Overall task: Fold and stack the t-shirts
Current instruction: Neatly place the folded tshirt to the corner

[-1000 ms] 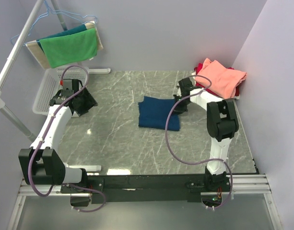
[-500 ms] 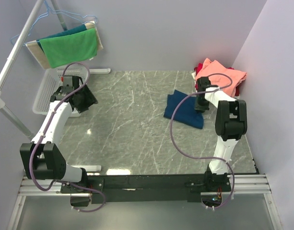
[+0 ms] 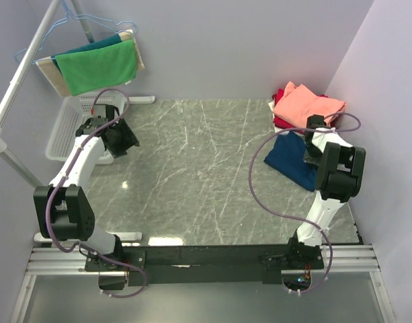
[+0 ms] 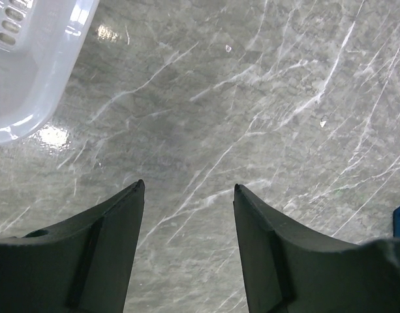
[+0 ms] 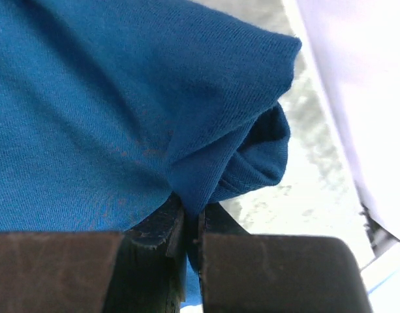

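Top external view: folded navy t-shirt (image 3: 288,160) lies at the right side of the table (image 3: 185,182), just beside the salmon-pink t-shirt (image 3: 306,108). That one sits on the red t-shirt (image 3: 282,122) in the far right corner. Right wrist view: right gripper (image 5: 190,218) clenched on a bunched edge of the navy cloth. Left gripper (image 4: 186,189) released, jaws apart with nothing between, over bare marble near the white basket (image 4: 23,72). Green cloth (image 3: 98,65) hangs far left, behind the basket.
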{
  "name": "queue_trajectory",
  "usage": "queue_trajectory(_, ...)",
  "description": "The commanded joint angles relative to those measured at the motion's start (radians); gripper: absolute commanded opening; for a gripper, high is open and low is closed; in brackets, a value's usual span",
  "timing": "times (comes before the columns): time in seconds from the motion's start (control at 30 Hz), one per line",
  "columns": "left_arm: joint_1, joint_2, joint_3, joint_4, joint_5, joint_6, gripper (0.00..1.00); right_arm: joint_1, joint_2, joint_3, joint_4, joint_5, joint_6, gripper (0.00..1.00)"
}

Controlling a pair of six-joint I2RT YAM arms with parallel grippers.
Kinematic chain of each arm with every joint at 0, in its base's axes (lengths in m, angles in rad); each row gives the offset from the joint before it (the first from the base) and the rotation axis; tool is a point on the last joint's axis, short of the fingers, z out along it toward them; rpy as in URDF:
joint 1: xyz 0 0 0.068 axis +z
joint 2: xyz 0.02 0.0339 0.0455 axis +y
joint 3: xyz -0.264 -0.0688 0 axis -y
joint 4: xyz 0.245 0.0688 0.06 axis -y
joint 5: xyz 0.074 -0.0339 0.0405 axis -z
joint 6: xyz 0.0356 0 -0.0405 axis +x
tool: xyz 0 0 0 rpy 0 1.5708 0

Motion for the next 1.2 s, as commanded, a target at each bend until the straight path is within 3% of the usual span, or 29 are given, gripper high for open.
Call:
queue_trajectory(0.0, 0.004, 0.011, 0.051, 0.031, 0.026, 0.011, 0.62, -0.031, 0.003, 0.033, -0.028, 0.127, 0.018, 0.0)
queue_trajectory(0.23, 0.004, 0.033, 0.06, 0.042, 0.049, 0.0, 0.62, -0.072, 0.095, 0.147, -0.081, 0.206, 0.064, 0.0)
queue_trajectory(0.53, 0.004, 0.063, 0.093, 0.034, 0.072, -0.014, 0.61, -0.08, 0.256, 0.462, -0.189, 0.227, 0.093, 0.0)
queue_trajectory(0.8, 0.004, 0.065, 0.099, 0.051, 0.096, -0.032, 0.61, -0.081, 0.357, 0.639, -0.239, 0.27, 0.084, 0.01)
queue_trajectory(0.83, 0.004, 0.065, 0.099, 0.056, 0.098, -0.034, 0.61, -0.08, 0.365, 0.659, -0.246, 0.278, 0.09, 0.05)
queue_trajectory(0.87, 0.004, 0.065, 0.097, 0.061, 0.101, -0.035, 0.62, -0.081, 0.368, 0.662, -0.253, 0.285, 0.093, 0.24)
queue_trajectory(0.93, 0.004, 0.066, 0.094, 0.065, 0.106, -0.035, 0.62, -0.081, 0.359, 0.653, -0.247, 0.286, 0.102, 0.38)
queue_trajectory(0.97, 0.004, 0.068, 0.094, 0.068, 0.107, -0.035, 0.62, -0.081, 0.339, 0.647, -0.24, 0.289, 0.107, 0.5)
queue_trajectory(1.07, 0.004, 0.073, 0.097, 0.074, 0.112, -0.032, 0.62, -0.081, 0.29, 0.618, -0.23, 0.296, 0.123, 0.65)
queue_trajectory(1.17, 0.004, 0.071, 0.091, 0.082, 0.113, -0.025, 0.62, -0.08, 0.235, 0.599, -0.246, 0.304, 0.157, 0.68)
